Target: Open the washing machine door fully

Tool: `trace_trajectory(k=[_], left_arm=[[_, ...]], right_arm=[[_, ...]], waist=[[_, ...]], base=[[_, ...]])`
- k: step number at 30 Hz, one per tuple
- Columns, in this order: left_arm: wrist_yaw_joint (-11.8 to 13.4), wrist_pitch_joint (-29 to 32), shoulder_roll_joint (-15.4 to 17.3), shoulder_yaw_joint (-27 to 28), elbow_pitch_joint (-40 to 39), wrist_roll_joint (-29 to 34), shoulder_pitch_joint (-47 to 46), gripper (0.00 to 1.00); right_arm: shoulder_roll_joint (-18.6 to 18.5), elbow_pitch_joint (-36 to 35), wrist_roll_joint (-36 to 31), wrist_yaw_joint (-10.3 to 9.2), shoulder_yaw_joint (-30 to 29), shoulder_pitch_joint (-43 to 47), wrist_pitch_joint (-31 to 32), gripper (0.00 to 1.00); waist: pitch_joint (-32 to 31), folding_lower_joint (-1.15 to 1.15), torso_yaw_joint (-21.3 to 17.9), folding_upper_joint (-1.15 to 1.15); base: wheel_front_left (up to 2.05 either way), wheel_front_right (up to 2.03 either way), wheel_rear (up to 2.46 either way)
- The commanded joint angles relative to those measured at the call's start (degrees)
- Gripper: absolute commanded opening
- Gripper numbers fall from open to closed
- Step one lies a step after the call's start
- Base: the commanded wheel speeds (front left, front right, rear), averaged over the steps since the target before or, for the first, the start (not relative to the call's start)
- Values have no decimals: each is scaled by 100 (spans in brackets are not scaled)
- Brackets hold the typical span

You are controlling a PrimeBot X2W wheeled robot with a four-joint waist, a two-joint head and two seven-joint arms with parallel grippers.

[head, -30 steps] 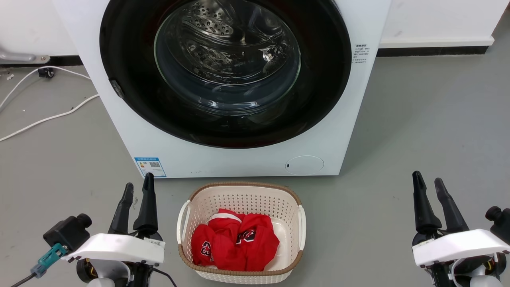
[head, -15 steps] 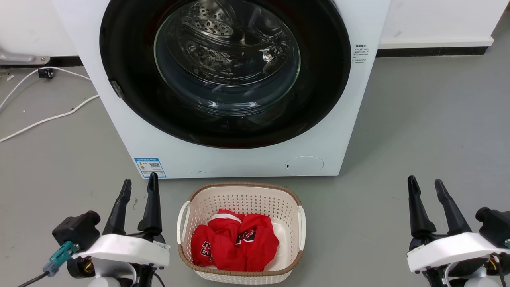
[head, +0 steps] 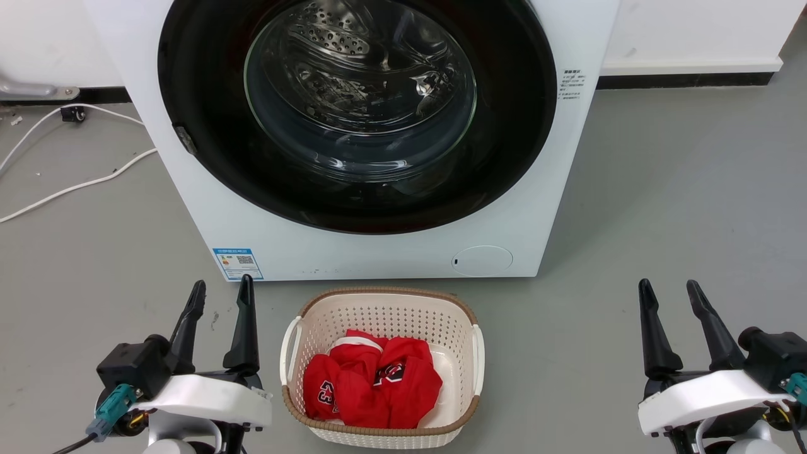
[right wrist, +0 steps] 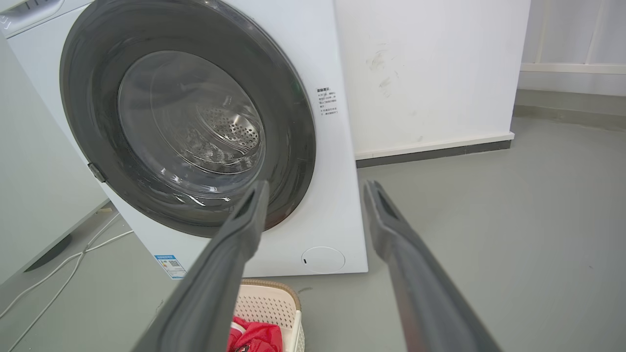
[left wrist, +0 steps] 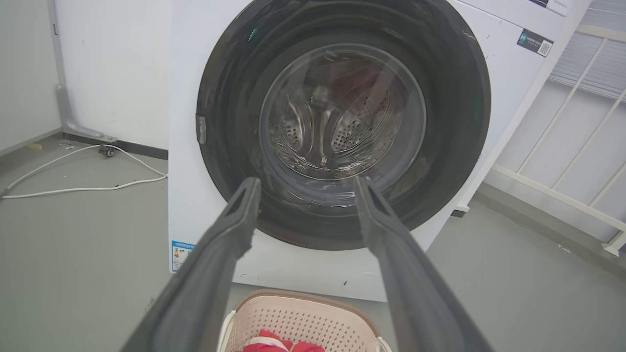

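Glossy black washing machine door (head: 358,107) is closed, flush on the white washing machine (head: 378,258), nearly as wide as its front. There's a small grey tab (head: 185,140) on the door's left edge.

Room to move: bare grey floor (head: 662,208) right of the machine, white cable (head: 75,186) on the floor left of it. Basket (head: 386,292) with red clothes (head: 372,381) sits just in front of the machine.

In front of the machine and apart from it, left gripper (head: 223,282) and right gripper (head: 667,284) flank the basket, fingers moderately spread, holding nothing.

Left wrist view adds a white railing (left wrist: 562,195) right of the machine. Right wrist view adds a white wall (right wrist: 430,73) behind it.

Versus 1 s ago: both finger pairs just as open; door and basket unmoved.
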Motion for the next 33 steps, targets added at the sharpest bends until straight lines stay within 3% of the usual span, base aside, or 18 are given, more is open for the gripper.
trace_trajectory(k=[1, 33], left_arm=[[-19, -53, 15, 17, -62, 159, 23, 100], [22, -422, -35, 75, -66, 1658, 156, 100]], right_arm=[[1, -71, -166, 0, 9, 13, -46, 100], [10, -32, -1280, -1, 137, 83, -266, 100]], waist=[[3, 0, 1, 0], [7, 0, 15, 0]], base=[[0, 0, 0], [0, 0, 0]])
